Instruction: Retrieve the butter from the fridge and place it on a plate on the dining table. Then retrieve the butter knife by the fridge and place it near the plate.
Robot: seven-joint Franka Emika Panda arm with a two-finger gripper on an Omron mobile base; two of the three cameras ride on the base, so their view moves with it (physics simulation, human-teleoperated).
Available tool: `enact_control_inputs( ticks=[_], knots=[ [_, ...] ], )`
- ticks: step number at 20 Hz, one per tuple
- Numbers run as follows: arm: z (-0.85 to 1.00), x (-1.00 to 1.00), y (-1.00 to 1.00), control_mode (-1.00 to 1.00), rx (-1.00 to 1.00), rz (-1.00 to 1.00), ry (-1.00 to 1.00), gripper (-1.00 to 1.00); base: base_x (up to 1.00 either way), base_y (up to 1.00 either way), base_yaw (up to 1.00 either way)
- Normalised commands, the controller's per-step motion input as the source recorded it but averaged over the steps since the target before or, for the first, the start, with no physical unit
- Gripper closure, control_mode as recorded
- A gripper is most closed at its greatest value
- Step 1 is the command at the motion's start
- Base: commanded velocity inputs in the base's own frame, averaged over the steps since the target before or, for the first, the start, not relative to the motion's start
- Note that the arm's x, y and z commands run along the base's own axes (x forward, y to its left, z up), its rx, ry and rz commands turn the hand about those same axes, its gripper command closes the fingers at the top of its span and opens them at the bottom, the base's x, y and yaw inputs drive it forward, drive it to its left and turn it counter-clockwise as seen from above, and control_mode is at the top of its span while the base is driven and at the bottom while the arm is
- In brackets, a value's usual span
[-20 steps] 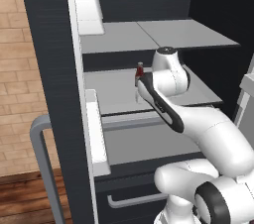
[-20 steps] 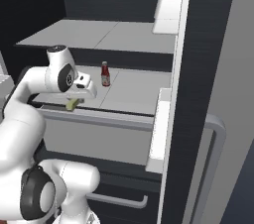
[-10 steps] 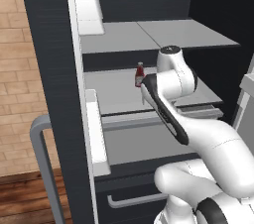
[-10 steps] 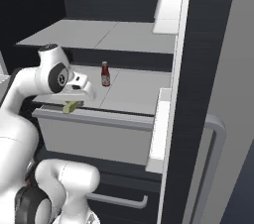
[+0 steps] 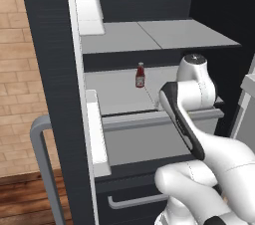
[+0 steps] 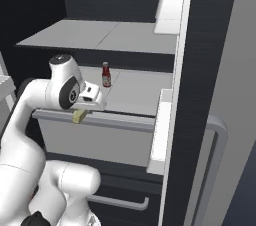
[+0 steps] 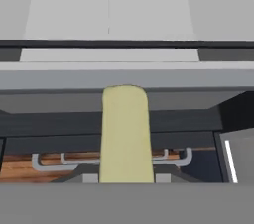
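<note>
Hand view, pincer point(image 7: 125, 176) gripping butter point(image 7: 126, 136) (upright)

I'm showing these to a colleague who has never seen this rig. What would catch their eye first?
Probably the pale-yellow butter, held in the pincer at the front lip of the open fridge's middle shelf. Next, the small red bottle standing alone farther back on that grey shelf. Then the white door bin high on the open door.
</note>
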Motion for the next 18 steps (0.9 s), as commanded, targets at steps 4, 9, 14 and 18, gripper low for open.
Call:
enact_control_inputs(
  ticks=[4, 9, 14, 18],
  knots=[
    [0.0, 0.0, -0.2, -1.0, 0.04, 0.0, 0.0, 1.0, 0.0, 0.0, 0.0],
    [0.0, 0.0, 0.0, -1.0, 0.0, 0.0, 0.0, 1.0, 0.0, 0.0, 0.0],
    [-0.02, -0.16, 0.0, -1.0, 0.0, 0.0, 0.0, 1.0, 0.0, 0.0, 0.0],
    [-0.04, -0.13, 0.0, 1.0, 0.0, 0.0, 0.0, 1.0, -0.53, 0.0, 0.0]
  ],
)
